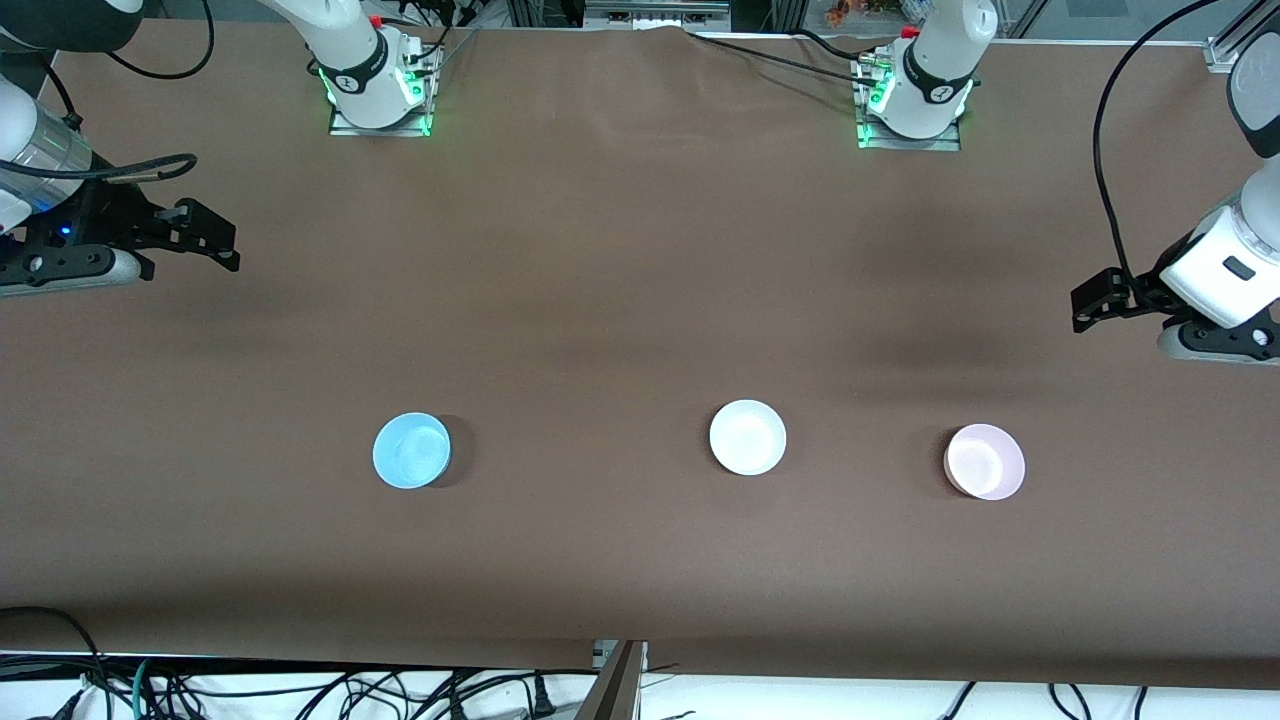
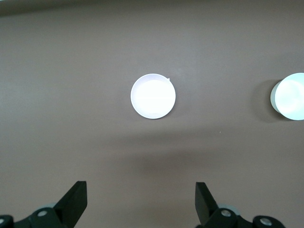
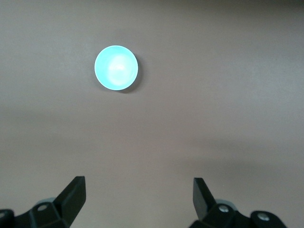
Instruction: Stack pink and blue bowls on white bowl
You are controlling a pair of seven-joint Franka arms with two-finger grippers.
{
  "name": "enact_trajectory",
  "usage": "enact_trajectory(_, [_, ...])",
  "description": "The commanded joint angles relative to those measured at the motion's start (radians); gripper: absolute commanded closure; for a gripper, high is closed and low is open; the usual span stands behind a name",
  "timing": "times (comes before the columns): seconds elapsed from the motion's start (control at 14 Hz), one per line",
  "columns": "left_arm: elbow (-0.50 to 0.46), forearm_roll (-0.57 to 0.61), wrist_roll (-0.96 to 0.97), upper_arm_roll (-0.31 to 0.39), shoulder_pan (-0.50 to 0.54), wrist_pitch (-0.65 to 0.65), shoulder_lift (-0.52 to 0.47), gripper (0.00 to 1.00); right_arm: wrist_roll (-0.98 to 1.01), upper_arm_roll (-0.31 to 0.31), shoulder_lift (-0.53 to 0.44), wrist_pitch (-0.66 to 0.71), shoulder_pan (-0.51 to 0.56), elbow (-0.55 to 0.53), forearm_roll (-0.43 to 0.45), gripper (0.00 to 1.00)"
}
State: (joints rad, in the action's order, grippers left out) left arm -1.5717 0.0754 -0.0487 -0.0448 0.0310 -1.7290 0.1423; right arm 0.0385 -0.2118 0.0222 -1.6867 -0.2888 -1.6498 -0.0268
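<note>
Bowl row: blue bowl (image 1: 411, 450), white bowl (image 1: 747, 437) and pink bowl (image 1: 985, 461) stand well apart on the brown surface (image 1: 620, 250), wide bare gaps between them.
Above the bowls: nothing over any of the three; each rim is open all around.
Left gripper (image 1: 1095, 300): fingers spread, raised at its own end of the surface, clear of the pink bowl.
Right gripper (image 1: 210, 240): fingers spread, raised at its end, clear of the blue bowl.

blue bowl (image 1: 411, 450): glossy; white bowl (image 1: 747, 437): glossy; pink bowl (image 1: 985, 461): glossy; table (image 1: 640, 250): matt brown
</note>
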Motion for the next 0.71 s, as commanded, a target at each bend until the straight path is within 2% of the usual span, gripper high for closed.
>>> enact_trajectory(0.0, [0.022, 0.006, -0.017, -0.001, 0.006, 0.005, 0.013, 0.00, -0.012, 0.011, -0.005, 0.001, 0.011, 0.001, -0.007, 0.00])
enact_trajectory(0.29, [0.022, 0.024, -0.020, 0.000, 0.006, 0.008, 0.017, 0.00, -0.011, 0.011, -0.005, 0.001, 0.011, 0.001, -0.007, 0.00])
enact_trajectory(0.5, [0.024, 0.021, -0.019, 0.008, 0.010, 0.000, 0.057, 0.00, -0.012, 0.011, -0.005, 0.001, 0.011, 0.001, -0.005, 0.00])
enact_trajectory(0.64, [0.027, 0.020, -0.023, 0.010, 0.045, -0.021, 0.127, 0.00, -0.012, 0.011, -0.005, 0.001, 0.011, 0.001, -0.007, 0.00])
